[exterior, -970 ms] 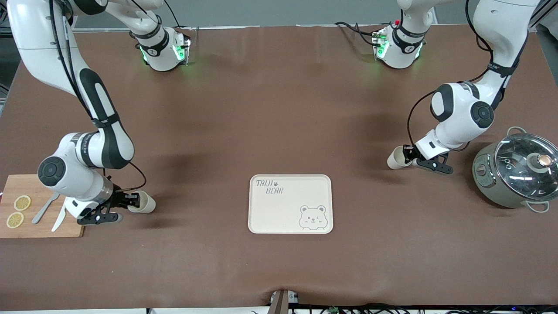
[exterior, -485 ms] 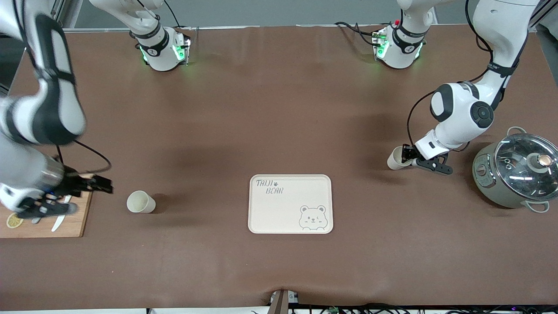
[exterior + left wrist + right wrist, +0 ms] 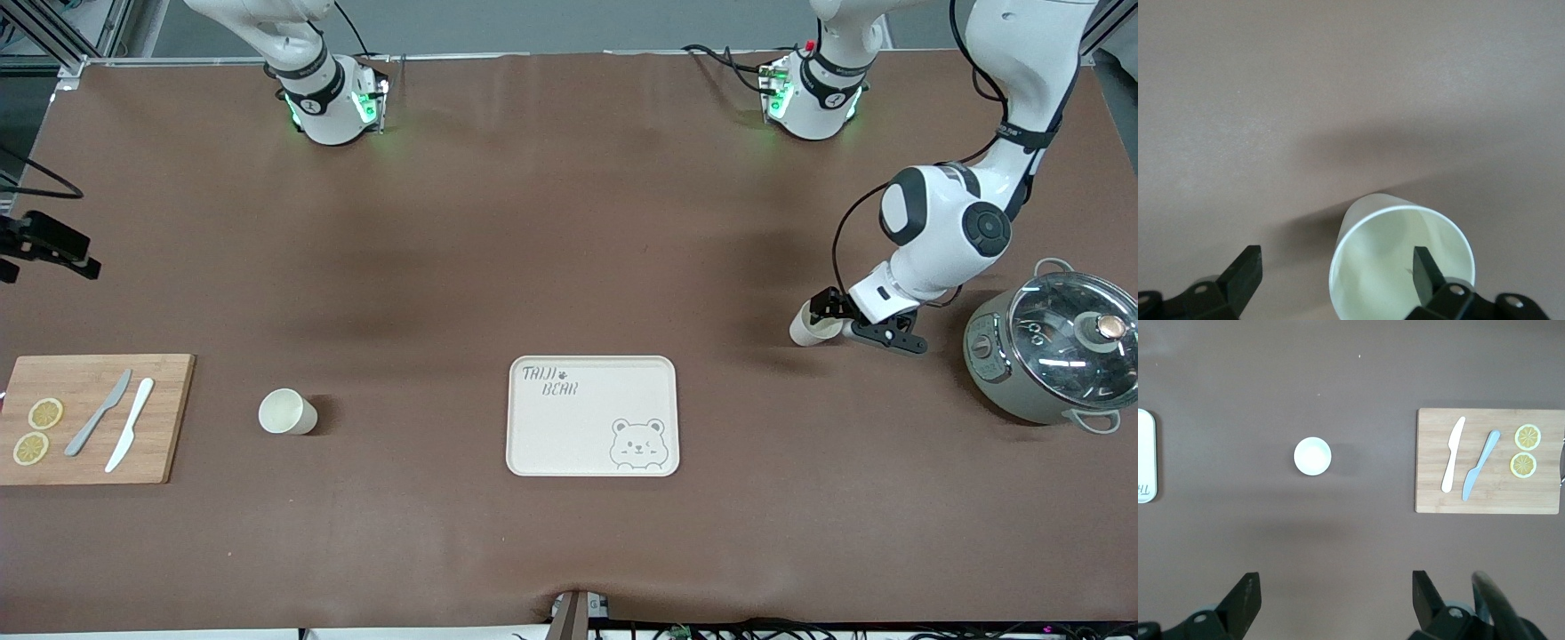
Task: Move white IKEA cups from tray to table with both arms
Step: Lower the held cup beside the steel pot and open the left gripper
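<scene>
One white cup [image 3: 286, 412] stands upright on the brown table, between the cutting board and the bear tray [image 3: 587, 431]; it also shows in the right wrist view [image 3: 1313, 455]. My right gripper [image 3: 1335, 593] is open and empty, high over the right arm's end of the table [image 3: 58, 247]. The other white cup [image 3: 807, 327] stands near the pot. My left gripper [image 3: 834, 313] is open at this cup [image 3: 1385, 267]: one finger [image 3: 1426, 267] is inside the rim, the other finger [image 3: 1245, 270] is outside and apart from it.
A wooden cutting board [image 3: 169, 418] with two knives and two lemon slices lies at the right arm's end. A grey pot with a glass lid [image 3: 1053, 347] stands at the left arm's end, close to the left arm.
My right gripper let go of its cup and rose up and away toward the right arm's end; the cup stays put. My left gripper shifted only slightly at its cup.
</scene>
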Controlling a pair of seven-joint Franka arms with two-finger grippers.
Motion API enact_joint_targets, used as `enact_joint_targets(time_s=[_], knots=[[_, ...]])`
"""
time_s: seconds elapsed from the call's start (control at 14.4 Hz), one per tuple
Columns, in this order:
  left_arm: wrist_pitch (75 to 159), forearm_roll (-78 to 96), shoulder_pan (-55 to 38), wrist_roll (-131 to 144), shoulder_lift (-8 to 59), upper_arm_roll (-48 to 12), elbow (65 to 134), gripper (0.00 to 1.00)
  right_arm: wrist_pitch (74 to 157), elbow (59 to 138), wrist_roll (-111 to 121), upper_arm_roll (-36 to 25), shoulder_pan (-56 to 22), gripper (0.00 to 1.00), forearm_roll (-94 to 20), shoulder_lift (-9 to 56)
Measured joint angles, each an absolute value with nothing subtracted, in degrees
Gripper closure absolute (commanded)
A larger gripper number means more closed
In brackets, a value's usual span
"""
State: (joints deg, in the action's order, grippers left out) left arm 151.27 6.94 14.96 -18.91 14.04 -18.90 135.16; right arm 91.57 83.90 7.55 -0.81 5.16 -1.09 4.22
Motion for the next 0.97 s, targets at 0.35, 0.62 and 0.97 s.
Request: enact_joint_targets(time_s=[0.35,0.62,0.97], knots=[[146.58,6.94,14.98,-18.01,9.58,-18.83,135.09,0.0,91.22,83.35,7.55,-0.73,5.16,0.0,-1.02,4.45],[138.12,6.94,15.43,-15.3,8.29,-18.67,129.25,0.0,91.22,83.12,7.55,-0.8,5.19,0.0,-0.9,4.54],[129.71,5.19,15.76,-7.78,8.4,-18.62,117.82,0.0,91.22,82.85,7.59,-1.18,7.24,0.0,-0.91,4.55]])
